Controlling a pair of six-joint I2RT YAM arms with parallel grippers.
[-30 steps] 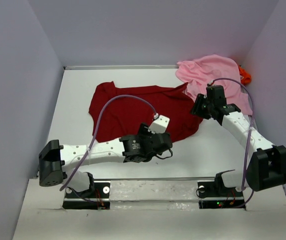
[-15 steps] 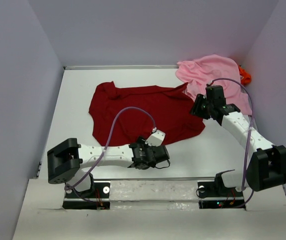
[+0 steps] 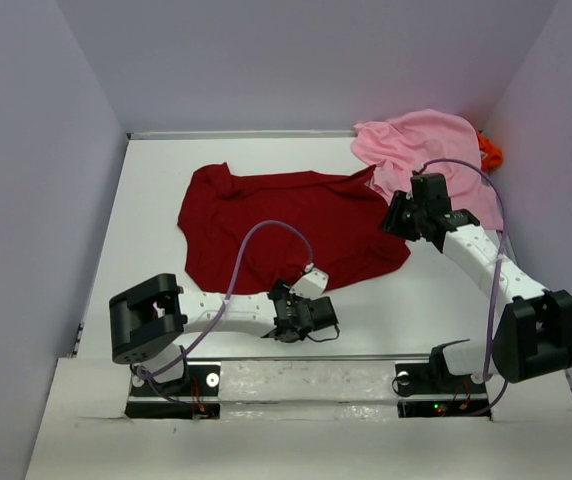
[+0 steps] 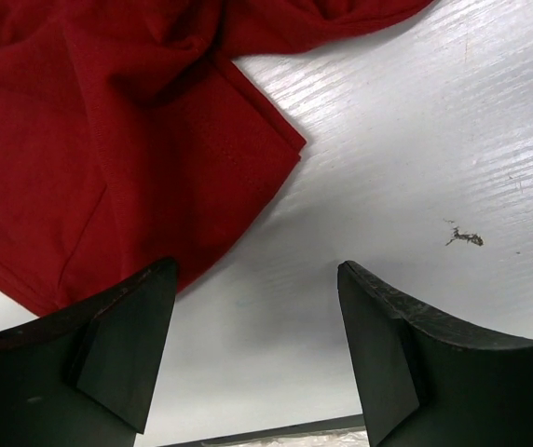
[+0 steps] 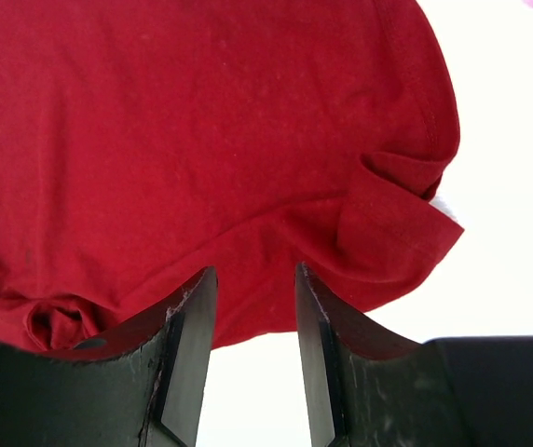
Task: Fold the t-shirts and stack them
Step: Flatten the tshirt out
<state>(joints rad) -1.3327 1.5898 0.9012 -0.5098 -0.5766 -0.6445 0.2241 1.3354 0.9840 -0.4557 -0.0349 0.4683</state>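
Note:
A dark red t-shirt (image 3: 286, 225) lies spread and wrinkled in the middle of the table. A light pink t-shirt (image 3: 421, 145) is heaped at the back right, with a bright orange one (image 3: 490, 152) showing behind it. My left gripper (image 3: 301, 318) hangs low over bare table just in front of the red shirt's near hem. In the left wrist view it (image 4: 255, 270) is wide open and empty, with a red shirt corner (image 4: 136, 158) ahead on the left. My right gripper (image 3: 394, 217) is at the shirt's right edge. It (image 5: 254, 272) is partly open, its tips at the red hem (image 5: 276, 233), and nothing is pinched.
White walls close in the table on the left, back and right. The table's near edge, a metal rail (image 3: 306, 358), runs just in front of my left gripper. A small dark scuff (image 4: 464, 237) marks the tabletop.
My left arm has drawn back off the red shirt's near hem toward the table's near edge and dropped lower. My right arm has stayed put, with its jaws narrowing slightly.

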